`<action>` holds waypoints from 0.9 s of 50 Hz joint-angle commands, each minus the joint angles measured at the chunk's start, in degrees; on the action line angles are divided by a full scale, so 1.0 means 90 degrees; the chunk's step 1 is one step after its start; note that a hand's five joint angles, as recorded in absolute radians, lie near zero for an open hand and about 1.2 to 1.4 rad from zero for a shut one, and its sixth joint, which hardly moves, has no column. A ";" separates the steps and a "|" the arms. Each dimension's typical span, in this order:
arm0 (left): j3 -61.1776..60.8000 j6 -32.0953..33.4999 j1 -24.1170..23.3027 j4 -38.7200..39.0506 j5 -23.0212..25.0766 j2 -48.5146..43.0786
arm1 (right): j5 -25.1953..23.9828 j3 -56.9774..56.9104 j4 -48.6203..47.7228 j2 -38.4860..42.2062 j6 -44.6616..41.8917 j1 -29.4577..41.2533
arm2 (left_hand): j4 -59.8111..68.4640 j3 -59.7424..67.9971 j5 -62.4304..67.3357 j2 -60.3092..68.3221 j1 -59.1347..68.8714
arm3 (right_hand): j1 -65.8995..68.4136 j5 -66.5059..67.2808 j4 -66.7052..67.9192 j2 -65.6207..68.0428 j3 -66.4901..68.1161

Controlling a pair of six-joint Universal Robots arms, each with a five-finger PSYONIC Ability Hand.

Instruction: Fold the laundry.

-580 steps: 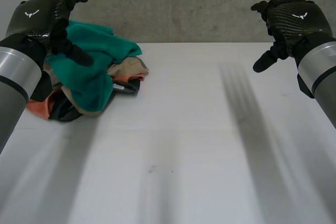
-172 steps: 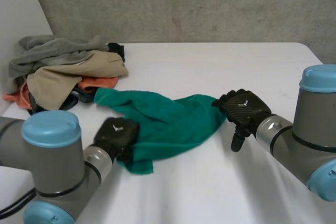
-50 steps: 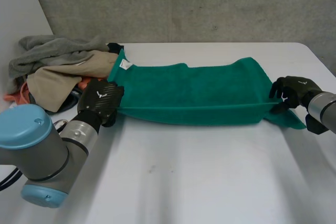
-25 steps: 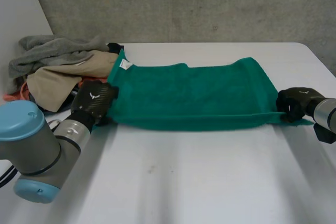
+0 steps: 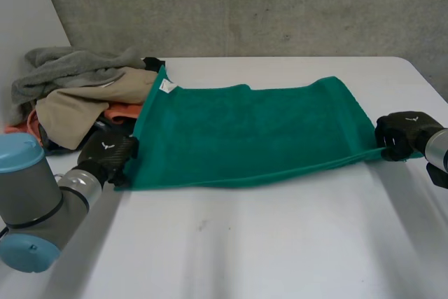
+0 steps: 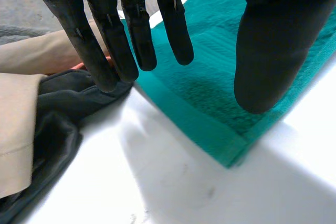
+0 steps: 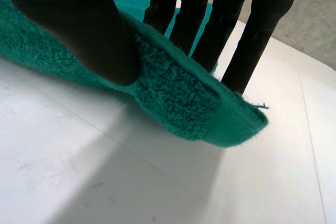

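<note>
A green towel (image 5: 252, 131) lies spread flat across the middle of the white table (image 5: 280, 243). My left hand (image 5: 106, 153) is at its near left corner. In the left wrist view its fingers (image 6: 105, 40) are straight and the thumb hovers above the towel corner (image 6: 210, 93), which lies on the table, not gripped. My right hand (image 5: 402, 132) is at the near right corner. There the thumb (image 7: 79, 24) presses the towel edge (image 7: 178, 98) against the fingers behind it, lifting that corner slightly off the table.
A pile of laundry (image 5: 77, 96) sits at the far left, grey and beige cloths on top, orange and dark ones beneath. Its beige cloth (image 6: 21, 129) and dark cloth (image 6: 58, 124) lie close beside my left fingers. A grey wall runs behind the table.
The towel's near edge has come down and forward, so the towel now lies flat. My left hand let go of its corner and slid toward the near left. My right hand keeps its pinch.
</note>
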 commanded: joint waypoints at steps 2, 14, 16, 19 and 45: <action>-0.0138 -0.0040 -0.0026 -0.0127 0.0164 0.0138 | -0.0006 0.0082 -0.0045 -0.0001 -0.0006 0.0024 | 0.0475 0.0492 0.0485 0.0496 0.0454 | 0.1636 0.1513 0.1276 0.1373 0.1349; 0.0106 -0.0011 0.0023 -0.0371 0.0467 -0.0047 | 0.0003 0.0141 -0.0104 0.0019 -0.0016 0.0033 | -0.0012 0.0005 -0.0002 0.0009 -0.0033 | 0.1636 0.1513 0.1276 0.1373 0.1349; 0.0213 -0.0011 0.0014 -0.0371 0.0467 -0.0203 | 0.0003 0.0151 -0.0114 0.0019 -0.0016 0.0033 | 0.0025 0.0042 0.0035 0.0046 0.0005 | 0.1636 0.1513 0.1276 0.1373 0.1349; 0.0399 -0.0001 -0.0016 -0.0371 0.0457 -0.0369 | 0.0003 0.0151 -0.0143 0.0038 -0.0016 0.0033 | 0.0118 0.0136 0.0129 0.0140 0.0098 | 0.1636 0.1513 0.1276 0.1373 0.1349; 0.1952 0.0018 -0.0123 -0.0547 0.0428 -0.1268 | 0.0003 0.0209 -0.0163 0.0077 -0.0211 0.0024 | 0.3182 0.3200 0.3193 0.3204 0.3162 | 0.1636 0.1513 0.1276 0.1373 0.1349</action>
